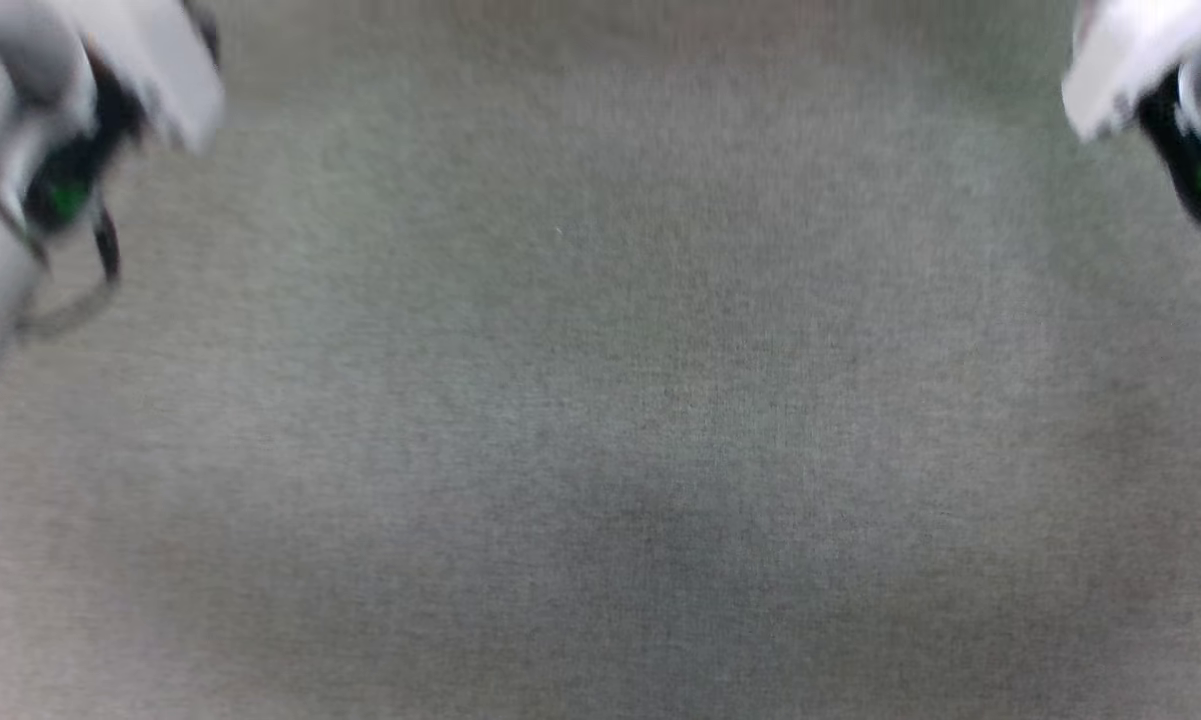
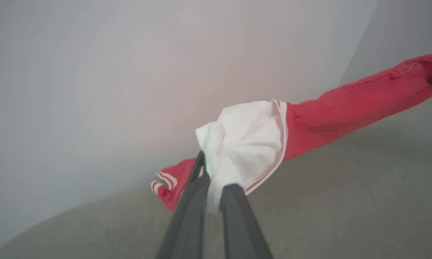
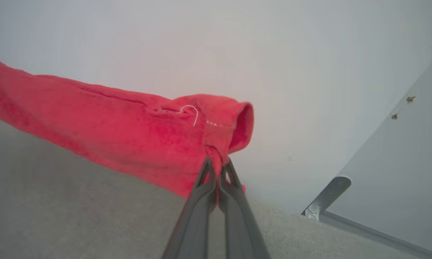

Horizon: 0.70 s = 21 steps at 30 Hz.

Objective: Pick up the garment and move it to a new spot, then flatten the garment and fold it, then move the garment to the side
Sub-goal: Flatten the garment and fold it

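The garment [image 2: 345, 108], red with a white sleeve and striped seams, hangs stretched in the air between my two grippers above the grey cloth surface [image 2: 345, 201]. My left gripper [image 2: 213, 180] is shut on the bunched white sleeve [image 2: 248, 140]. My right gripper [image 3: 217, 171] is shut on a red hem fold of the garment [image 3: 129, 136], which runs off to the left in the right wrist view. In the head view the picture is blurred and both pale forearms [image 1: 60, 120] [image 1: 1170, 80] stand at the top corners.
The grey cloth surface [image 1: 600, 400] spreads below. A pale wall [image 3: 216, 46] stands behind, and a grey panel with a metal bracket [image 3: 325, 198] rises at the right in the right wrist view.
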Available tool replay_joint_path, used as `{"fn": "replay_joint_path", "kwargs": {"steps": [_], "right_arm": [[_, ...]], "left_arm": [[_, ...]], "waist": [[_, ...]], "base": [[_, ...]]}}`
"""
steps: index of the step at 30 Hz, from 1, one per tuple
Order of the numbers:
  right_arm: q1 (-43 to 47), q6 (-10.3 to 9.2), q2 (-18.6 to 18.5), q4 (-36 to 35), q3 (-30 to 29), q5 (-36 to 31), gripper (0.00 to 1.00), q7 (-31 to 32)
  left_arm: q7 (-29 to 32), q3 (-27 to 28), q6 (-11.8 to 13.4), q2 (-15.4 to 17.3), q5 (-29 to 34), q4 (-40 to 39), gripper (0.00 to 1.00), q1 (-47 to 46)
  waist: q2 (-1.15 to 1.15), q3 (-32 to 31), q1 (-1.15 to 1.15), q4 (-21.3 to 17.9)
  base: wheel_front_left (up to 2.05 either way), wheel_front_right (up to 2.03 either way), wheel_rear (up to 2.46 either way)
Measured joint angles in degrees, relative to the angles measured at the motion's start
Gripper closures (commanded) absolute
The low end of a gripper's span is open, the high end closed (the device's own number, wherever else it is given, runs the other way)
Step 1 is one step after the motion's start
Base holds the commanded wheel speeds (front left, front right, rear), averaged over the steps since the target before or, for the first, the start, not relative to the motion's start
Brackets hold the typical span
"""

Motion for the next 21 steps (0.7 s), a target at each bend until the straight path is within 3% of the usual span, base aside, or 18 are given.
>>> {"fn": "replay_joint_path", "kwargs": {"steps": [4,12,16,21], "right_arm": [[9.9,0.00,-5.9,-8.8,3.7,5.4,1.00,2.2],[30.7,0.00,-17.7,-26.4,3.7,8.3,1.00,2.6],[41.7,0.00,-20.2,-33.5,-0.4,5.9,1.00,1.6],[56.5,0.00,-20.0,-40.8,-8.7,0.8,1.00,0.9]], "left_arm": [[0.0,-1.3,2.6,4.6,-2.5,-8.9,1.00,10.4],[-3.2,-3.7,15.0,14.0,-7.7,-32.8,1.00,30.9],[-5.9,-4.8,20.5,17.5,-9.7,-40.9,1.00,39.1],[-8.8,-4.7,25.4,19.1,-12.3,-47.2,1.00,48.0]], "waist": [[0.00,-4.7,0.00,0.7],[0.00,-12.0,0.00,2.5],[0.00,-13.5,0.00,4.1],[0.00,-13.9,0.00,5.3]], "base": [[0.00,0.00,0.00],[0.00,0.00,0.00],[0.00,0.00,0.00],[0.00,0.00,0.00]]}}
